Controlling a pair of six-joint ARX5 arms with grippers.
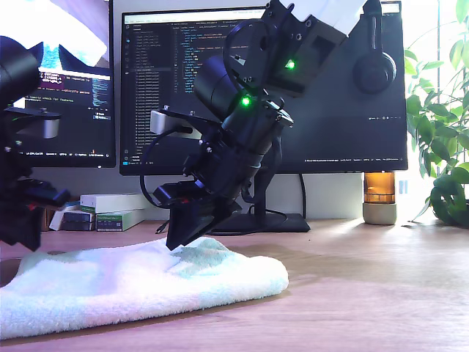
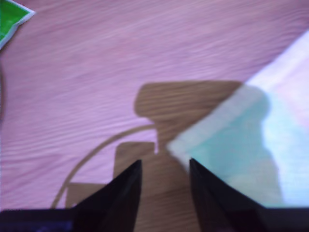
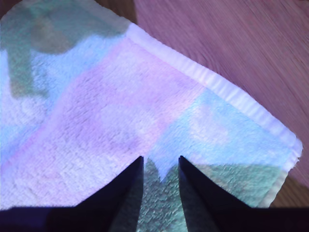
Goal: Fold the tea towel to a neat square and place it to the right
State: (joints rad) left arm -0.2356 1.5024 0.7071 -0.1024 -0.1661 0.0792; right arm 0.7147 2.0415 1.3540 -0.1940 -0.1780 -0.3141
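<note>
My second gripper [image 1: 192, 236] hangs from an arm that slants down from the top of the exterior view, fingers pointing steeply down with tips close above the tea towel [image 1: 132, 282]; its wrist view shows the jaws parted with cloth beneath. My first gripper [image 2: 165, 166], apparently the dark arm at the exterior view's left edge, has jaws parted, nothing between them.

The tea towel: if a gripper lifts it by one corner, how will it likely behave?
The tea towel lies slumped in soft rounded folds, so it would probably droop limply rather than hold shape. Its fluffy terry pile suggests decent grip, unlikely to slip. It looks light, though bulky.
</note>
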